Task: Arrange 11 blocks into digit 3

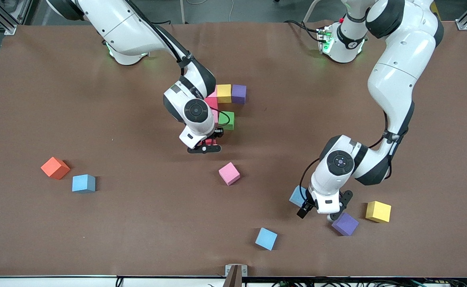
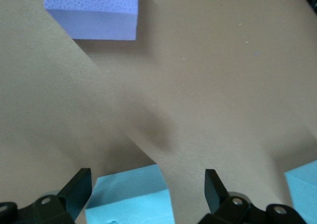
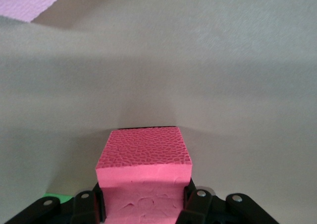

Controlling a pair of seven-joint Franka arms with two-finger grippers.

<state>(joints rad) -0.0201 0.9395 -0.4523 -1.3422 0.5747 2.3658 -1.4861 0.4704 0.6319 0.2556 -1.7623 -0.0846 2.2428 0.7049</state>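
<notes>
My right gripper is shut on a red block, low at the camera-side end of the partial figure; the right wrist view shows the gripper clamping this block. The figure holds a yellow block, a purple block, a red block, a pink block and a green block. My left gripper is open, low over a blue block; in the left wrist view the gripper has this block between its fingers.
Loose on the table: a pink block, a blue block, a purple block, a yellow block, and toward the right arm's end a blue block beside an orange cube.
</notes>
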